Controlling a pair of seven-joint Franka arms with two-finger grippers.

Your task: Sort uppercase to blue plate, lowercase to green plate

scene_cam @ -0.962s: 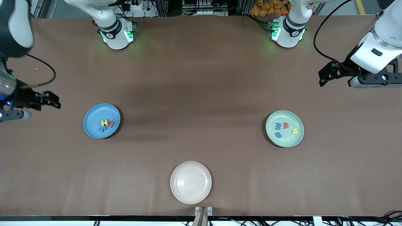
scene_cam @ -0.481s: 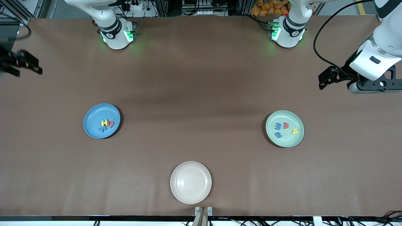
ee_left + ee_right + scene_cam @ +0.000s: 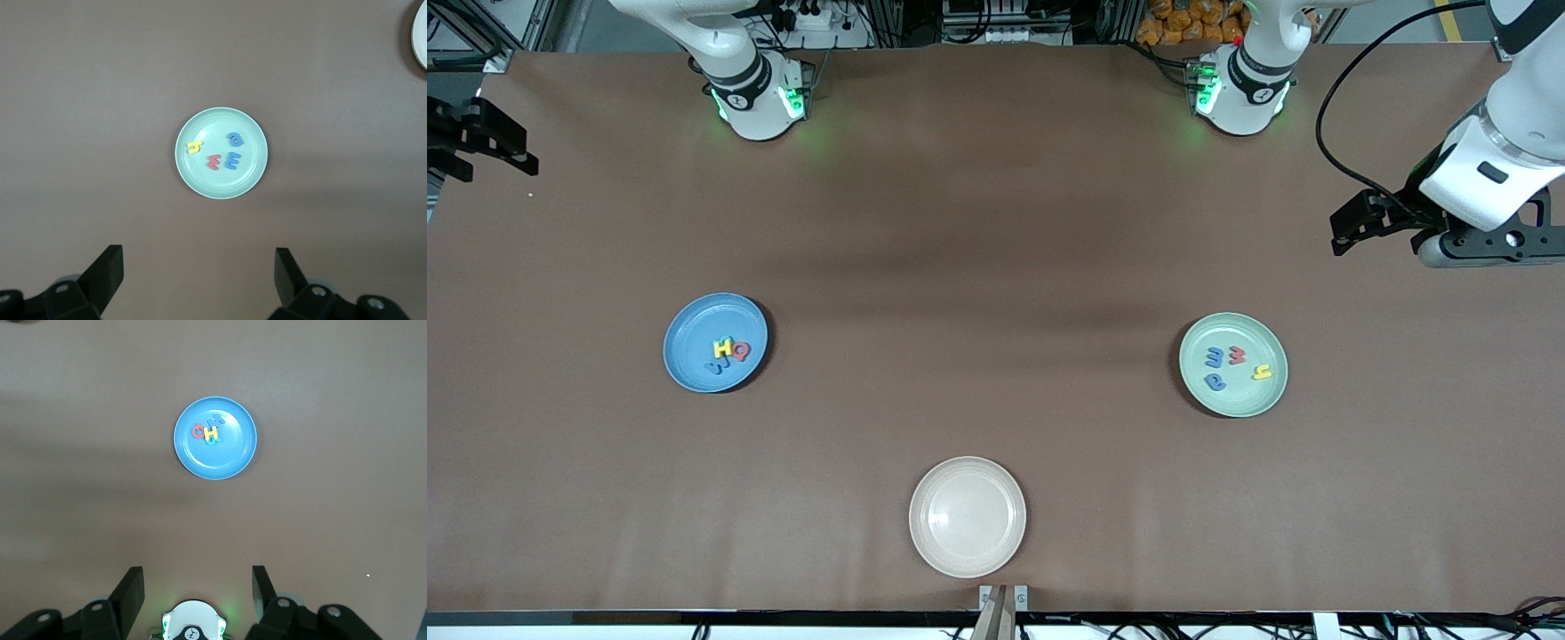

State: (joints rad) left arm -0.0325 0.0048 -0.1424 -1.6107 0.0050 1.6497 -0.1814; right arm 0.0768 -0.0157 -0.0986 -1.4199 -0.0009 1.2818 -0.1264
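a brown table (image 3: 996, 267) seen from above, with three round plates on it. the blue plate (image 3: 715, 342) sits toward the right arm's end of the table and holds a tight cluster of uppercase (image 3: 728, 352) foam letters: a yellow h, a red q and blue pieces partly tucked under them (a teal one cannot be told apart). the green plate (image 3: 1233, 364) sits toward the left arm's end and holds the lowercase (image 3: 1234, 366) letters, spread apart: two blue, one red, one yellow. a bare beige plate (image 3: 967, 516) lies between the two, nearer the front camera.

the left end effector (image 3: 1343, 227) hangs over the table top at the left arm's end, fingers spread wide, holding nothing. the right end effector (image 3: 498, 147) hangs over the table's edge at the right arm's end, fingers parted, holding nothing.
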